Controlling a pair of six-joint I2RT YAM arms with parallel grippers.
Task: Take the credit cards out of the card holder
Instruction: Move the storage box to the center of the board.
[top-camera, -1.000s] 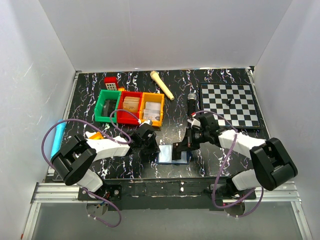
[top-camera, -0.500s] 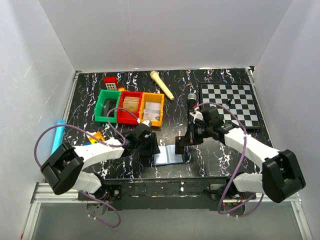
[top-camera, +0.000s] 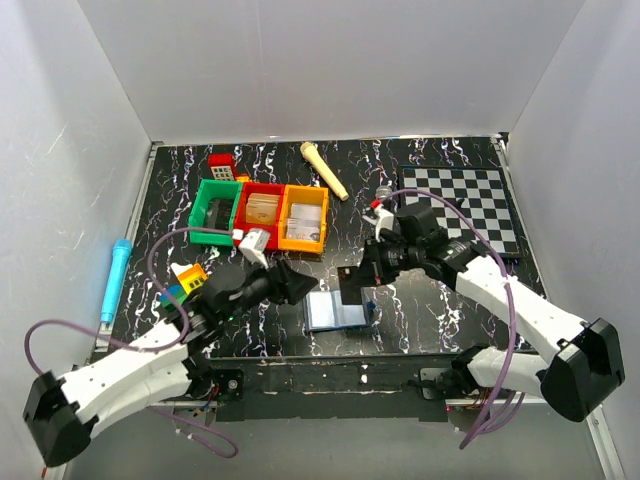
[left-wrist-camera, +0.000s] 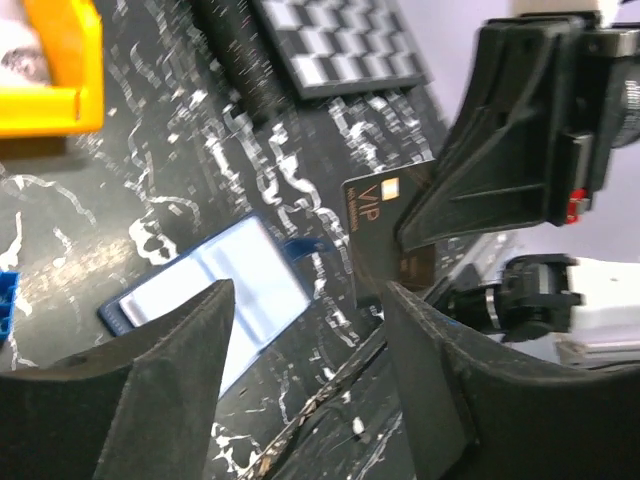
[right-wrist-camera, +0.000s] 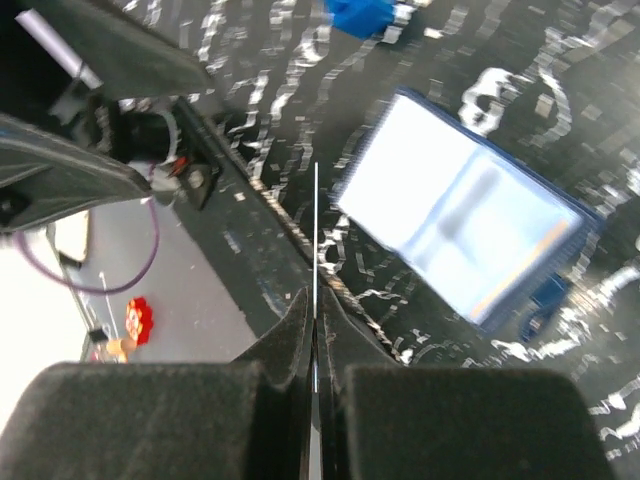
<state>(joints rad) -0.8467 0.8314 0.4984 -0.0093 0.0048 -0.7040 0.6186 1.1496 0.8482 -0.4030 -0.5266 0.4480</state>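
The card holder (top-camera: 335, 312) lies open and flat near the table's front edge, its light blue inside up, also seen in the left wrist view (left-wrist-camera: 215, 290) and the right wrist view (right-wrist-camera: 465, 215). My right gripper (top-camera: 362, 278) hangs well above its right end, shut on a black credit card (left-wrist-camera: 385, 235) marked VIP. The right wrist view shows that card (right-wrist-camera: 316, 220) edge-on between the pinched fingers (right-wrist-camera: 290, 330). My left gripper (top-camera: 293, 288) is open left of the holder, with nothing between its fingers (left-wrist-camera: 170, 380).
Green (top-camera: 215, 210), red (top-camera: 258, 215) and orange (top-camera: 305, 218) bins stand at the back left, two holding cards. A chessboard (top-camera: 470, 205) lies at the back right, a wooden stick (top-camera: 323, 170) to its left. Toy blocks (top-camera: 187, 278) and a blue microphone (top-camera: 113, 278) lie left.
My left gripper has opened, let go of the holder and risen. My right gripper has lifted the black card up and away from the holder.
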